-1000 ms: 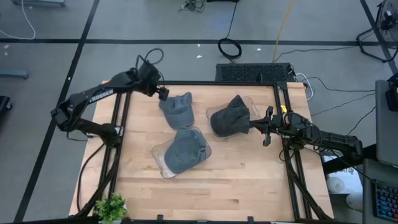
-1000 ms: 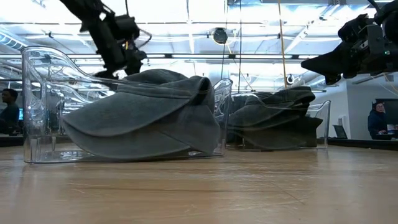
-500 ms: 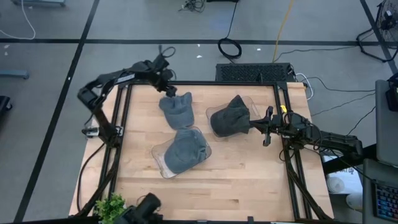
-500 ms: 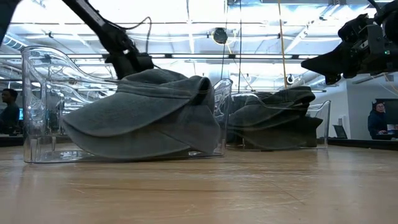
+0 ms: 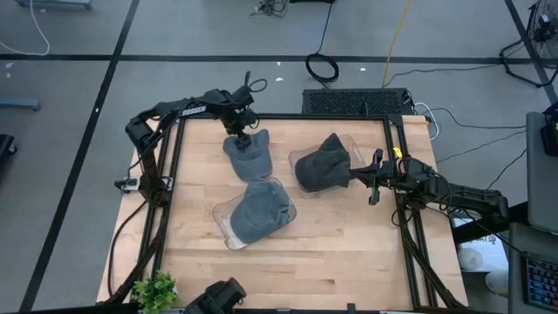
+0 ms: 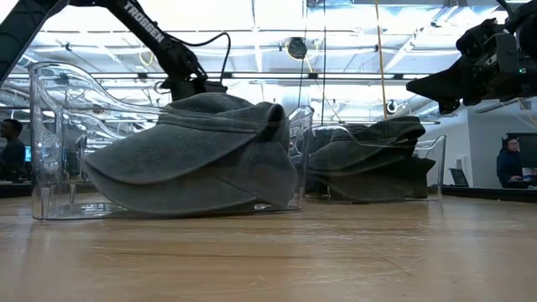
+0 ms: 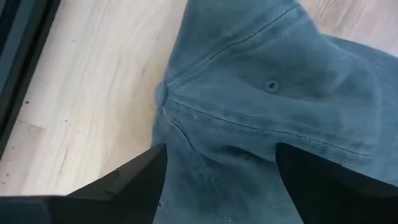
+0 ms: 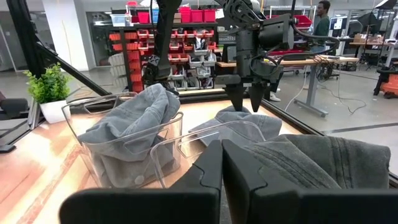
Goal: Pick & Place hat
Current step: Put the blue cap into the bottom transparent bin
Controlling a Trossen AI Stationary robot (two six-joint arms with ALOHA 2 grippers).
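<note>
Over the loose hat [image 5: 247,153] at the table's far edge, the left gripper [image 5: 241,133] hangs with jaws spread, apparently lined up to grasp its crown.
Two other hats sit in clear bins [image 5: 228,228]. The right gripper [image 5: 373,177] waits clenched and empty beside one; any contact between left fingertips [image 7: 134,180] and cloth is hard to judge.

The left hand [image 5: 241,133] stands spread directly over the loose hat [image 5: 246,154], nothing between. Two clear bins [image 5: 228,222] [image 5: 296,160] with hats crowd just beside it; the near surface [image 5: 331,253] lies bare.
</note>
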